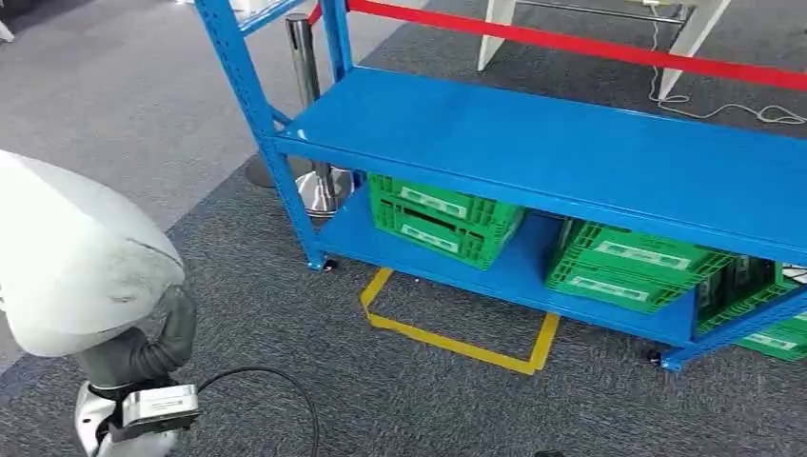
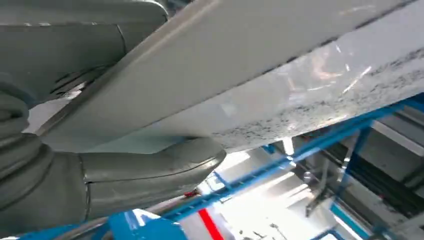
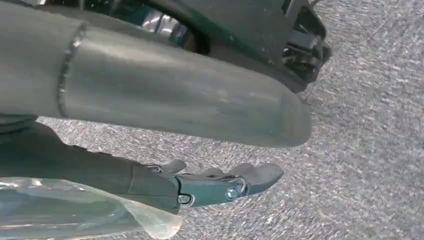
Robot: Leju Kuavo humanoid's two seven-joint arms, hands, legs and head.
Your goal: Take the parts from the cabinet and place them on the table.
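At lower left of the head view, our left hand (image 1: pixel 143 357) grips a large white panel part (image 1: pixel 67 257), thumb (image 2: pixel 150 167) pressed against its face. Our right hand (image 3: pixel 150 150) has its fingers (image 3: pixel 240 180) extended over grey carpet (image 3: pixel 370 150), with clear plastic film (image 3: pixel 75 210) beside them; whether it is grasped we cannot tell. Ahead: blue cabinet (image 1: pixel 533 143), green crates (image 1: pixel 442 219) on its bottom shelf, yellow floor tape (image 1: pixel 457 343), red barrier belt (image 1: pixel 571 43).

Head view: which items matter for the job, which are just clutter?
Job:
- white part, held by left robot hand
- blue cabinet
- green crates on its lower shelf

Clutter:
- yellow floor tape
- red barrier
- stanchion
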